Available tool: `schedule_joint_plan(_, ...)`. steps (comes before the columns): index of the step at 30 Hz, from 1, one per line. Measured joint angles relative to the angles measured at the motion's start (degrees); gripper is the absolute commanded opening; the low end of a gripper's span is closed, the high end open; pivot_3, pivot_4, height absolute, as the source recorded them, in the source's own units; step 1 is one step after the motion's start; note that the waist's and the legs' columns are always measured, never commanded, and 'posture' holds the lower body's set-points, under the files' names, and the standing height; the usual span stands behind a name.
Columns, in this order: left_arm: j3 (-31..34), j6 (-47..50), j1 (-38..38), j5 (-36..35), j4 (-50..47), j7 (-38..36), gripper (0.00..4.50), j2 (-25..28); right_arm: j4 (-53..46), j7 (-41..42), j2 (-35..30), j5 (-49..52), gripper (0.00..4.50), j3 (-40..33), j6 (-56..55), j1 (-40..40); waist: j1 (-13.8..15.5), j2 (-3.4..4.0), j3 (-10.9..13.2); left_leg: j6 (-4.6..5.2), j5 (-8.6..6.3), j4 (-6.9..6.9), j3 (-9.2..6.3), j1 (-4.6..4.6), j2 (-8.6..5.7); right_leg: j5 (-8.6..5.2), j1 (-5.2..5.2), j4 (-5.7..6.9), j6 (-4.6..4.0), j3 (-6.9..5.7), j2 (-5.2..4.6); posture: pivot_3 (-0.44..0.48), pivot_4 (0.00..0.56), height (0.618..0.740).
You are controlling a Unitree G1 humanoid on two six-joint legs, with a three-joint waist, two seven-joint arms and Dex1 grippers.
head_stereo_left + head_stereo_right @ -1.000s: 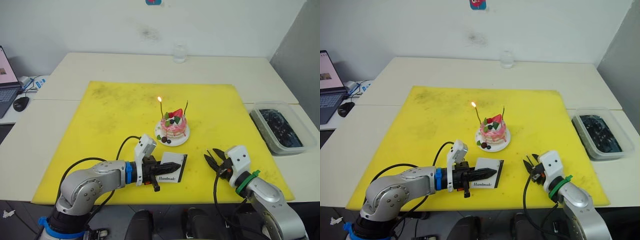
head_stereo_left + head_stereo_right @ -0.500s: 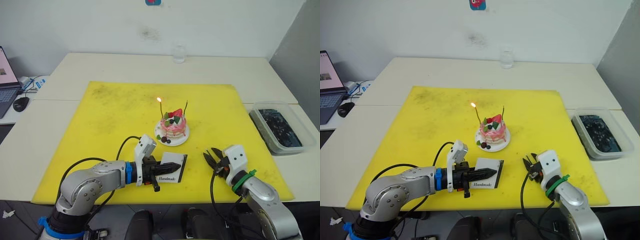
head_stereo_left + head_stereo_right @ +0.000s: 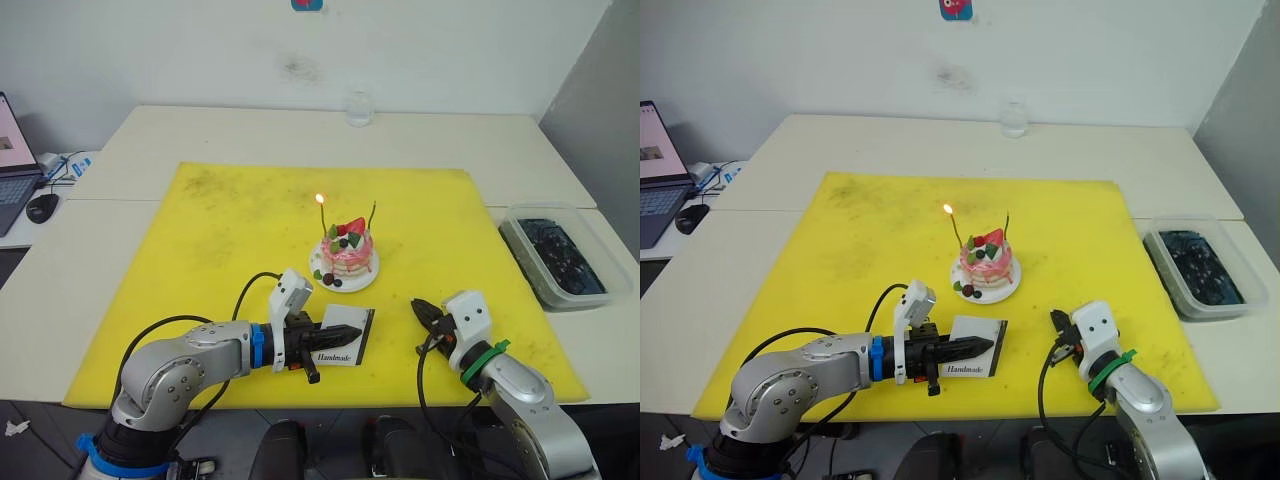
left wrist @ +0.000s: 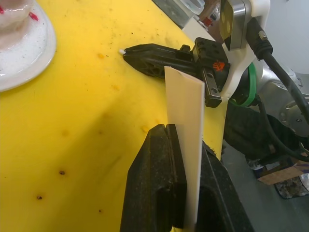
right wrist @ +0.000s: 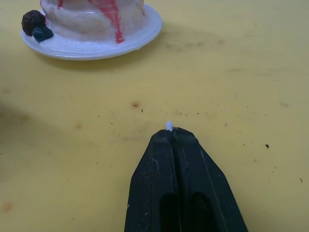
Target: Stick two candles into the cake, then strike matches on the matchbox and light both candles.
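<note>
The pink cake [image 3: 347, 253] stands on its white plate [image 3: 366, 279] mid-mat with two thin candles in it. The left candle [image 3: 323, 217] burns with a small flame; the right candle [image 3: 371, 214] is unlit. In front of the cake, my left gripper [image 3: 332, 334] is shut on the white matchbox [image 3: 345, 343], which stands on edge [image 4: 186, 111]. A little right of the matchbox, my right gripper [image 3: 419, 307] is shut low over the mat. A match's pale tip [image 5: 168, 125] pokes out between its fingertips, pointing toward the cake.
A yellow mat [image 3: 220, 230] covers the table. A clear tub of dark items [image 3: 556, 255] sits off the mat at the right, a glass [image 3: 359, 107] at the back, a mouse [image 3: 41, 207] and laptop at the far left.
My right gripper's fingers, spread a second ago, have come together on the match, and the gripper has edged slightly toward the matchbox. The left arm and matchbox have not moved.
</note>
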Motion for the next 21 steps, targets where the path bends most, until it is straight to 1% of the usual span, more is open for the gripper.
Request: schedule_joint_plan(21, 0.0, 0.1, -1.0, -0.6, 0.0, 0.5, 0.0, -0.8, -1.2, 1.7, -1.9, 0.3, 0.05, -1.1, 0.1, 0.9, 0.0, 0.0, 0.0, 0.0, 0.0, 0.01, 0.0, 0.0, -0.01, 0.01, 0.0, 0.0, 0.01, 0.0, 0.0, 0.0, 0.15, 0.74)
